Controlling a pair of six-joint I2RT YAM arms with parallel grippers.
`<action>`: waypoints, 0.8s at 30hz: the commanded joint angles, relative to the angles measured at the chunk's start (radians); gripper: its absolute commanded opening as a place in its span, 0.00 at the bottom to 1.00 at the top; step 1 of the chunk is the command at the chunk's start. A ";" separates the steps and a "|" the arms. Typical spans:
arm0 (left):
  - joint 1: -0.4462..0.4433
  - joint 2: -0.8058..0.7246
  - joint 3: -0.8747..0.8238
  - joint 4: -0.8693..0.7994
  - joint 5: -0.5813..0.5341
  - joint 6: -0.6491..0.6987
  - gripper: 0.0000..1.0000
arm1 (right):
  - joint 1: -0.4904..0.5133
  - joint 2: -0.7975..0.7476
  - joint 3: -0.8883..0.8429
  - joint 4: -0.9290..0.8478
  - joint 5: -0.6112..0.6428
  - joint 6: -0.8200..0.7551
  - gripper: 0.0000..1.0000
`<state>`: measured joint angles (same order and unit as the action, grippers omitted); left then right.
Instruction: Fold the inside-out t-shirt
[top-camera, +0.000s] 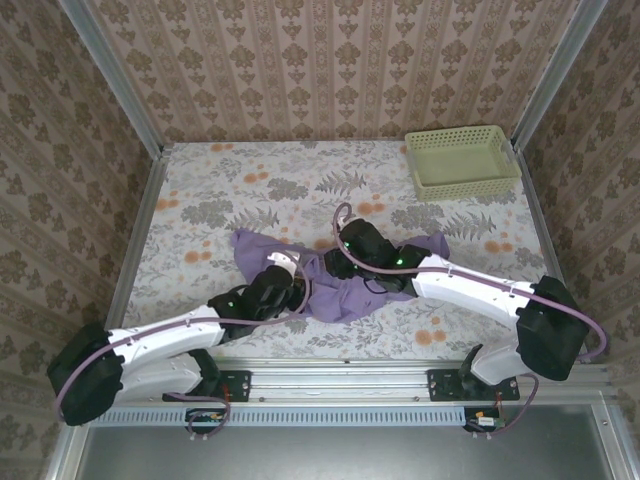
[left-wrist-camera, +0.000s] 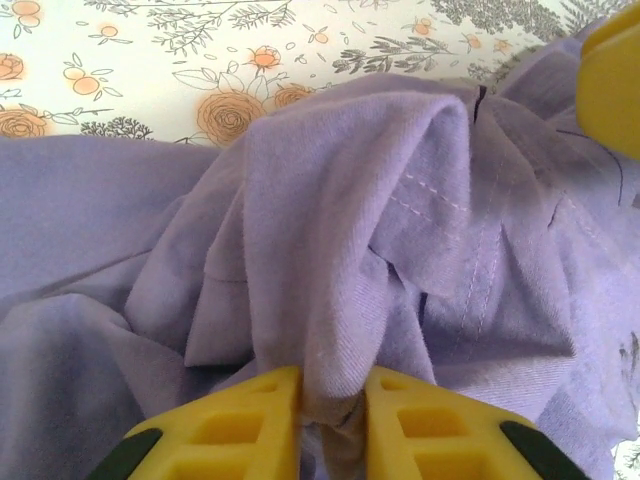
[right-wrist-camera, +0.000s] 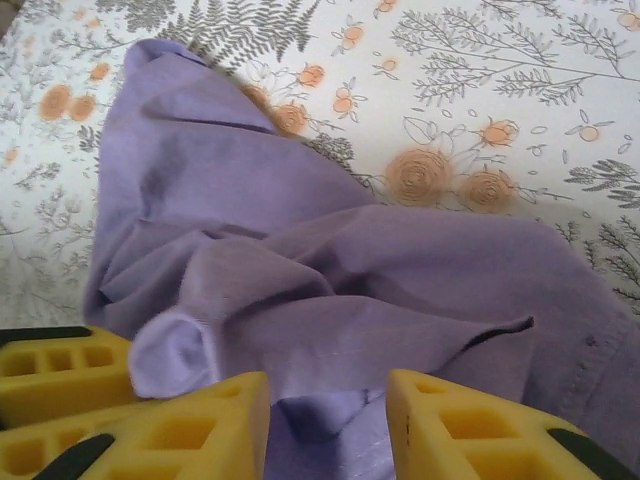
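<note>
The inside-out t-shirt (top-camera: 335, 300) lies crumpled in a lavender heap at the middle of the table, near the front edge. My left gripper (left-wrist-camera: 333, 388) is shut on a raised fold of the t-shirt (left-wrist-camera: 330, 230), the cloth squeezed between its yellow fingers (left-wrist-camera: 250, 420). From above, the left gripper (top-camera: 288, 280) sits on the heap's left side. My right gripper (right-wrist-camera: 328, 385) is open just over the t-shirt (right-wrist-camera: 330, 260), loose cloth lying in the gap between its fingers (right-wrist-camera: 450, 420). In the top view the right gripper (top-camera: 352, 262) is over the heap's upper middle, close to the left one.
A pale green mesh basket (top-camera: 462, 160) stands at the table's far right corner. The floral tablecloth (top-camera: 240, 190) is bare behind and left of the shirt. Patterned walls close in the back and both sides. A metal rail (top-camera: 340, 385) runs along the front.
</note>
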<state>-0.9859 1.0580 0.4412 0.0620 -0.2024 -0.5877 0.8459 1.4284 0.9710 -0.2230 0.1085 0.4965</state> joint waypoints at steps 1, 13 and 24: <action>0.016 -0.056 -0.064 0.051 0.054 -0.019 0.17 | 0.012 -0.022 -0.043 0.042 -0.041 -0.063 0.41; 0.052 -0.191 -0.156 0.075 0.116 -0.029 0.13 | 0.079 0.154 0.002 0.155 -0.108 -0.061 0.44; 0.081 -0.211 -0.151 -0.010 0.085 -0.012 0.07 | 0.079 0.066 0.022 0.057 0.139 -0.116 0.00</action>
<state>-0.9195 0.8608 0.2947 0.0937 -0.1024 -0.5995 0.9276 1.5524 0.9554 -0.1295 0.1608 0.4095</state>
